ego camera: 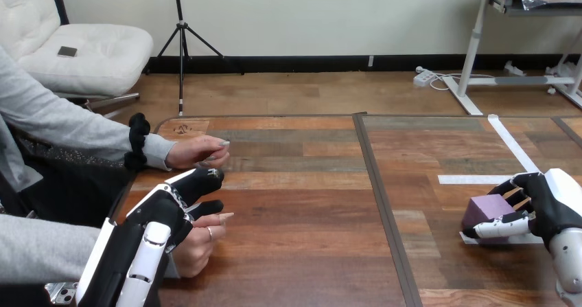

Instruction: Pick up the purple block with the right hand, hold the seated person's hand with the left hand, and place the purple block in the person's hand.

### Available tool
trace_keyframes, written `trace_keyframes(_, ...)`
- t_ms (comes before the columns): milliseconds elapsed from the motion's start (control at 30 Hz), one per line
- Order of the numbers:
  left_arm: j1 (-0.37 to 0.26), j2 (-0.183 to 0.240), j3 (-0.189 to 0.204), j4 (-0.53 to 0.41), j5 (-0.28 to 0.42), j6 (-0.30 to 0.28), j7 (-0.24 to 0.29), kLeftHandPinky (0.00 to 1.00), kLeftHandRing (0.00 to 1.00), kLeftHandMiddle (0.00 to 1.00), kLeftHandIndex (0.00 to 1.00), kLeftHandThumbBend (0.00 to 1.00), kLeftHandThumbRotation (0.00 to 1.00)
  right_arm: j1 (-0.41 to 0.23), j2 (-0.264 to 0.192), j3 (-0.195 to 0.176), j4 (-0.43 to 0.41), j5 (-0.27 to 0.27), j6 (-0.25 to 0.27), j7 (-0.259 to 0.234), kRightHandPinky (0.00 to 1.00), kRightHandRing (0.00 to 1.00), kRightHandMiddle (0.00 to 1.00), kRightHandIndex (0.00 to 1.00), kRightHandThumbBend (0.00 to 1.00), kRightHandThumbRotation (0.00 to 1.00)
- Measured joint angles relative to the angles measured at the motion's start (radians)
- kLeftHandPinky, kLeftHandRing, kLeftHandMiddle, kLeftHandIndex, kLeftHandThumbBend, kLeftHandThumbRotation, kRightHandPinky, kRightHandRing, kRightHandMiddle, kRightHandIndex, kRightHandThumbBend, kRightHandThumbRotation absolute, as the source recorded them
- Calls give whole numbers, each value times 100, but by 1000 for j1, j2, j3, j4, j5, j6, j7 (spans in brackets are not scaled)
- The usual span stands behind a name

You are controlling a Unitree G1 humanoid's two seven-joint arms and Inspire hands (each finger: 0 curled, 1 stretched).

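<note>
Near the right edge of the table, our right hand is clamped on the purple block, thumb in front and fingers behind; the block sits by strips of white tape. At the left edge our left hand lies over the person's nearer hand; whether it grips, we cannot tell. The person's farther hand rests just beyond; bare wood and a dark seam separate our hands.

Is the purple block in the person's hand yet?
No, the purple block is over at the right side of the table, with the right robot hand curled round it.
</note>
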Motion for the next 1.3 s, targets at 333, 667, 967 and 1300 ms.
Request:
trace_keyframes(333,0,0,1,0,0,0,0,78,85,81,74,38,89,0,0,4,0,-3,-10,3,39,45,49,48,82,0)
trace_keyframes(667,0,0,1,-1,0,1,1,78,84,80,73,42,89,4,0,0,0,6,-37,14,39,45,48,48,82,0)
trace_keyframes(967,-1,-1,10,0,90,-27,47,59,73,72,68,52,89,19,10,-17,-12,44,-69,39,38,43,47,48,81,0)
trace_keyframes(1300,-27,7,58,25,266,-141,130,49,69,71,66,64,84,56,46,-51,-44,104,-126,53,37,42,46,48,82,0)
